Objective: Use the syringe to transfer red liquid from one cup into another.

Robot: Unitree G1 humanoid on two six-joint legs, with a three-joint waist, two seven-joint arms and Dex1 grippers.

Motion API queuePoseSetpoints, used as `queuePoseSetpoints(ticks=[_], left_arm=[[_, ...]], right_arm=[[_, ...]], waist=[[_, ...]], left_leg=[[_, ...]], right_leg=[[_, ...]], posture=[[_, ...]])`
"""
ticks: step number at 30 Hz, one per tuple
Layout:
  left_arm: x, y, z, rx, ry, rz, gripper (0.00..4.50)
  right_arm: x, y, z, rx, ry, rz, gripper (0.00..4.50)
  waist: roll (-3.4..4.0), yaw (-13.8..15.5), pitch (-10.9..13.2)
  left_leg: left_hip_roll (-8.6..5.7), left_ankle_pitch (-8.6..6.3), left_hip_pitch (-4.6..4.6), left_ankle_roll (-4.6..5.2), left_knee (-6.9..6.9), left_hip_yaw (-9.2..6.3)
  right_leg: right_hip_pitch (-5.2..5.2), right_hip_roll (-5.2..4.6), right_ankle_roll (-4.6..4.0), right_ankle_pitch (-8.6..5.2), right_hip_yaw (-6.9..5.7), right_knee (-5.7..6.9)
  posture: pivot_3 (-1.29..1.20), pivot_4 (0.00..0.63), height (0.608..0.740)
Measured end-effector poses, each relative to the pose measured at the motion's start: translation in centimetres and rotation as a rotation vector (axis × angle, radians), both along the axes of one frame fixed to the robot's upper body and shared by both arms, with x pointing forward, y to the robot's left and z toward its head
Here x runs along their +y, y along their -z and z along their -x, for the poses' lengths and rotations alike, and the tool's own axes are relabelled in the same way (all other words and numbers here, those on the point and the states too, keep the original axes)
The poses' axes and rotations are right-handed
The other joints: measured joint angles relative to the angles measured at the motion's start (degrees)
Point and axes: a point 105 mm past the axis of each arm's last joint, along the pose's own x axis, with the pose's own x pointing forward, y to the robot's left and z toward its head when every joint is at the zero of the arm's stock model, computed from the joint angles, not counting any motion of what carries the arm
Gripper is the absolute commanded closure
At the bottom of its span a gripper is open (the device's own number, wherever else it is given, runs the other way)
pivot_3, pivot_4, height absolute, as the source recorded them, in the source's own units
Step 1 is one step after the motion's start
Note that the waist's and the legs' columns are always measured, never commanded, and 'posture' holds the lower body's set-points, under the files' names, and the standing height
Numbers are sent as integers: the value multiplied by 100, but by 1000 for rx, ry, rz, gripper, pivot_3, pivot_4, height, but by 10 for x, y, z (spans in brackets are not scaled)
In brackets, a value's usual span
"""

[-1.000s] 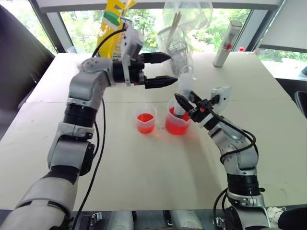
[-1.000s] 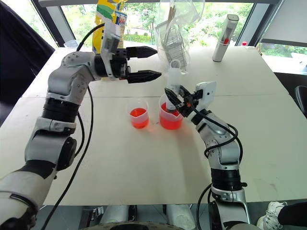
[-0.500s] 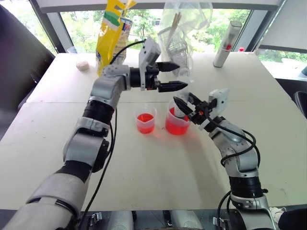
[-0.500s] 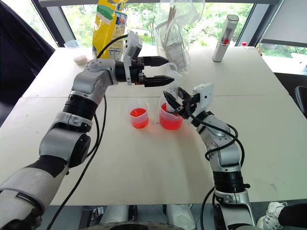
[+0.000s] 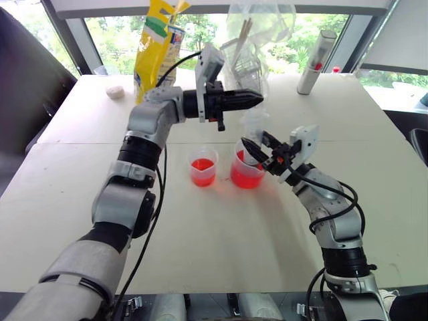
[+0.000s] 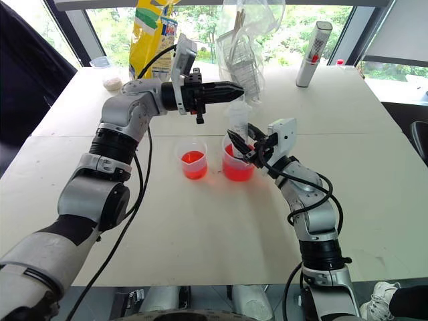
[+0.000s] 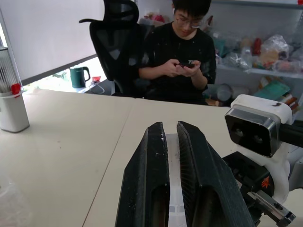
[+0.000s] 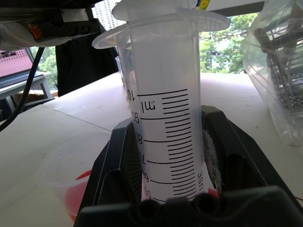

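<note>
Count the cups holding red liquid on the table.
2. The smaller cup stands mid-table; the larger cup stands just to its right, apart from it, with the syringe standing in it, held by the right gripper.

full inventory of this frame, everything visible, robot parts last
syringe: 1, clear with black gradations, upright in the larger cup, held by the right gripper
larger cup: 1, clear, red liquid inside, table centre
smaller cup: 1, clear, red liquid inside, just left of the larger cup
white bottle: 1, white with red mark, far right of table
yellow bag: 1, far side, left
clear plastic bag: 1, far side, centre
table: 1, off-white
person: 1, black top, seated, in the left wrist view
left gripper: black, shut, above the cups
right gripper: black, shut on the syringe
</note>
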Motion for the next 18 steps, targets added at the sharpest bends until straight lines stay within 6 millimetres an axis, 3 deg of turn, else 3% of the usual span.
queuePoseSetpoints(ticks=[18], left_arm=[[0,0,-4,12,-26,-1,4460]], right_arm=[[-2,4,2,66,-35,33,3096]], waist=[[-1,7,0]], left_leg=[[0,0,4,0,0,-1]], right_leg=[[7,-1,0,0,-1,-2]], posture=[[0,150,739]])
